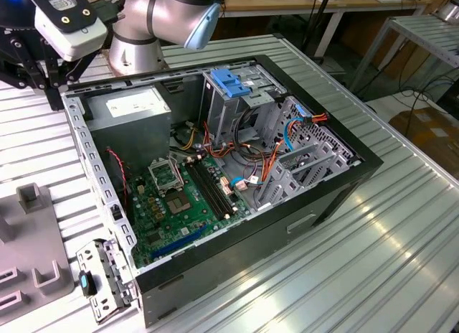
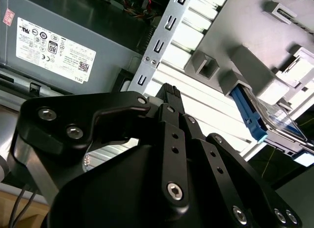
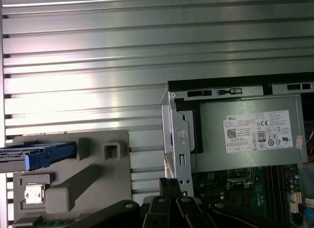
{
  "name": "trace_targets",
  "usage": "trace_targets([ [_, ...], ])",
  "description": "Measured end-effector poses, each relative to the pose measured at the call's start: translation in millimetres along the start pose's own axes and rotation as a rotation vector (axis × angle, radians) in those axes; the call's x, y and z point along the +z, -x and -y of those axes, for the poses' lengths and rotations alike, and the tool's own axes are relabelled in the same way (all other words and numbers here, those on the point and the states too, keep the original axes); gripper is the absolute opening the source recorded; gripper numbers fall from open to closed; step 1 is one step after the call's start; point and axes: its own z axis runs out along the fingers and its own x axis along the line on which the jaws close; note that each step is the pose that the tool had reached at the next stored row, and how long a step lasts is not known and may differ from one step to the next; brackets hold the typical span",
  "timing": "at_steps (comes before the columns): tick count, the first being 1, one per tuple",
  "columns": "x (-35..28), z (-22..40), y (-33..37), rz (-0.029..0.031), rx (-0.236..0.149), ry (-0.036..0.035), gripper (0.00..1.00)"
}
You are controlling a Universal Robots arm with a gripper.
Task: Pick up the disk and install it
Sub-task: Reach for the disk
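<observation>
1. The disk sits in a grey holder on the ribbed metal table. It is well apart from the gripper and nothing grips it.
2. A blue bracket is on the end of the disk that points towards the gripper. In the first wrist view the disk shows edge-on as a thin strip.
3. The gripper is pressed together. It is black and hangs over the table between the holder and the computer case. It is far nearer the case.
4. The thing nearest the gripper is the case's perforated metal rail, just beside its tip. I cannot tell whether they touch.
5. Just past that rail, inside the case, lies the grey power supply with a white sticker.
6. Farther from the gripper, in the exterior view, the green motherboard covers the case floor. The metal drive cage with a blue top stands beyond the power supply.
7. The arm reaches in behind the case, on the exterior view's left.
8. A loose metal plate with a blue latch rests against the case's near corner, well apart from the gripper.
</observation>
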Motion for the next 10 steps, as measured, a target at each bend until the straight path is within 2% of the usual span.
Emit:
trace_targets([
  [10,-0.4,0.8,-12.0,-0.0001,0.0,-0.0001,0.11],
])
